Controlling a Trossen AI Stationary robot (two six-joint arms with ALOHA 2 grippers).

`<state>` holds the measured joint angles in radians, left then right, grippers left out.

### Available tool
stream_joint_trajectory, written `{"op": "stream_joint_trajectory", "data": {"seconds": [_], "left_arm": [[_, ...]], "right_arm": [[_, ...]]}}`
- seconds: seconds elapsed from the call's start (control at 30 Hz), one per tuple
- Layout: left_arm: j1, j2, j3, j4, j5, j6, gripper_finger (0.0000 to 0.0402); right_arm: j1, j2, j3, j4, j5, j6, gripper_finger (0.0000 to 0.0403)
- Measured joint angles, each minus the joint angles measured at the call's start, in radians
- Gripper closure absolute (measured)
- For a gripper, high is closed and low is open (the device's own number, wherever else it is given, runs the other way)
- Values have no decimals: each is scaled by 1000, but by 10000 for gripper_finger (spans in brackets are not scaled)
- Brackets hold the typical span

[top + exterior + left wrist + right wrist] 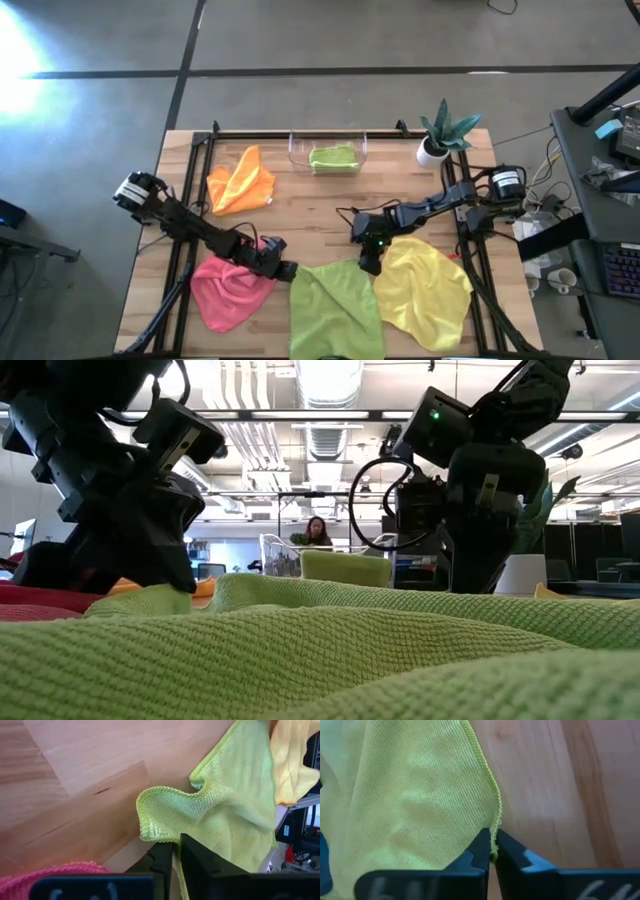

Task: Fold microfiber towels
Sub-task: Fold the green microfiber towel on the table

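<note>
The spread lime green towel [335, 305] lies on the worktop [320, 200]; the left tool [175, 857] and right tool [492, 851] each pinch one of its far corners.

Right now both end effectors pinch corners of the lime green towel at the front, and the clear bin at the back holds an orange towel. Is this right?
Not quite. The high view shows the clear bin holding a lime green towel; the orange towel lies on the table beside it. The rest is right.

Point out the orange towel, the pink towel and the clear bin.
orange towel [241, 181], high view, its middle.
pink towel [226, 289], high view, its middle.
clear bin [296, 152], high view, its left wall.
</note>
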<state>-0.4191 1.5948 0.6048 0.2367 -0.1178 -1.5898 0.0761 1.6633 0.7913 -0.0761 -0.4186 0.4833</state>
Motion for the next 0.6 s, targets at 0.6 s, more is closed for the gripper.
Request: {"op": "stream_joint_trajectory", "data": {"seconds": [0.6], "left_arm": [[33, -59, 3, -1, -76, 403, 401]], "right_arm": [[0, -214, 66, -165, 185, -77, 394]]}}
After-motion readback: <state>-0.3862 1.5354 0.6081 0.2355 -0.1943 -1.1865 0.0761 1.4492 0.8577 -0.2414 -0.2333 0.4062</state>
